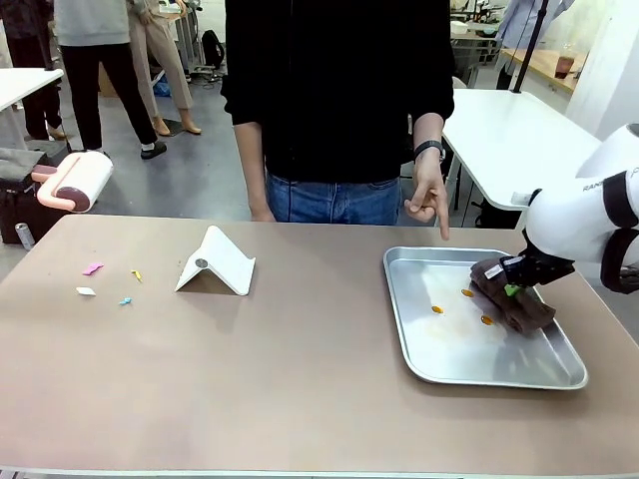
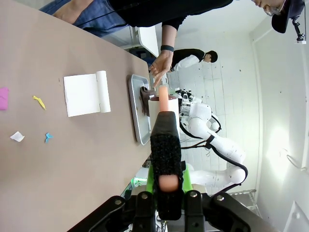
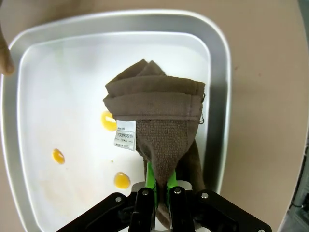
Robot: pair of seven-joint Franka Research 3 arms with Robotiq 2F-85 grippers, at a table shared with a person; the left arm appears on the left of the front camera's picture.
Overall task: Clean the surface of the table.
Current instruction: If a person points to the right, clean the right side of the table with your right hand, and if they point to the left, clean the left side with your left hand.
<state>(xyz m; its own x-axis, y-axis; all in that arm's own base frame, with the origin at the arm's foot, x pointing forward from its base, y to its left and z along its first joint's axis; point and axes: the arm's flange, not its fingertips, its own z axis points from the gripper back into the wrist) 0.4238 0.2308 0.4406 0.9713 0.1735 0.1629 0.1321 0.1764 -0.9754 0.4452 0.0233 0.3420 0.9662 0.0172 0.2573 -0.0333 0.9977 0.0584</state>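
Table: the beige-brown table (image 1: 300, 379) spans the front view, the person at its far edge, the arms at the left and right ends.
Loose litter: small paper scraps, pink (image 1: 92, 267), white (image 1: 86, 291), yellow (image 1: 137, 275) and blue (image 1: 126, 300), lie scattered on the left end, well apart from the tray.
Stand: a white folded stand (image 1: 218, 261) sits upright between scraps and tray.
Tray: a silver tray (image 1: 397, 319) lies flat on the right end and holds three orange drops (image 1: 437, 309) and a brown cloth (image 1: 514, 299).
Right gripper: the right gripper (image 3: 157, 181) is clamped on the cloth's bunched end. The loose folds hang onto the tray floor just beside the drops, probably for wiping.
Left gripper: the left gripper (image 2: 166, 179) is clenched on the handle of a lint roller (image 1: 78, 182), held off the far left corner. It looks ready for the scraps.
Person: one hand (image 1: 429, 200) points a finger down at the tray's far rim, seemingly indicating the spill.
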